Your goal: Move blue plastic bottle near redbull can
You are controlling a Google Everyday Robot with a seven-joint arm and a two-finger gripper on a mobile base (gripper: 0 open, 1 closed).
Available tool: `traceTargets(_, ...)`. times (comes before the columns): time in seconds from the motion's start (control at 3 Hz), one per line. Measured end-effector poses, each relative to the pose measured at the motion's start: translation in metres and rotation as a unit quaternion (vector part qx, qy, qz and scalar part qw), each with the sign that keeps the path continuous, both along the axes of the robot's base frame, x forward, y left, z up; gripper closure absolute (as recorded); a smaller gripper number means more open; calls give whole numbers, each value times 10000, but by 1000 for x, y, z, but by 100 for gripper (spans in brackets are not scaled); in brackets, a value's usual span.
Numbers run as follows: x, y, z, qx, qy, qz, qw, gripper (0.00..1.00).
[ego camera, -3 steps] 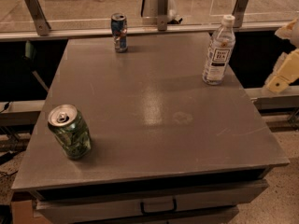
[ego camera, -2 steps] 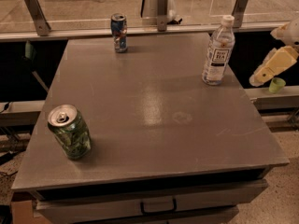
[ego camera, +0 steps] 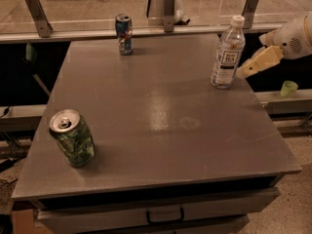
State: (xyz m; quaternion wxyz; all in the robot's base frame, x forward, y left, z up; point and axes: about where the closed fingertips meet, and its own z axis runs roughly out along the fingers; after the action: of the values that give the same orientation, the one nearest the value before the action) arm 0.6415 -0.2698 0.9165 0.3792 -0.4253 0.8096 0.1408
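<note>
The blue plastic bottle [ego camera: 227,53] stands upright near the table's far right edge, clear with a white cap and a white-and-dark label. The redbull can [ego camera: 124,33] stands upright at the far edge, left of the middle, well apart from the bottle. My gripper [ego camera: 247,69] reaches in from the right, just beside the bottle's lower right side, at label height. I cannot tell whether it touches the bottle.
A wider green patterned can [ego camera: 73,137] stands upright near the front left corner of the grey table [ego camera: 161,111]. A metal rail with posts [ego camera: 168,9] runs behind the table. A small green cup [ego camera: 288,87] sits on a ledge to the right. A drawer is below the front edge.
My gripper has moved left from beyond the table's right edge to just beside the bottle. The bottle and both cans have not moved.
</note>
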Motion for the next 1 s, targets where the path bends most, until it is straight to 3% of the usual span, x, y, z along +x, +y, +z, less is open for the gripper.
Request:
traceTargets(0.33,10,19,0,609,-8,199,9979,0)
traceTargets(0.67,10,36,-5,1130,86,424,9927,16)
traceTargets(1.0,7,52,-6,1579,110,747,9846,40)
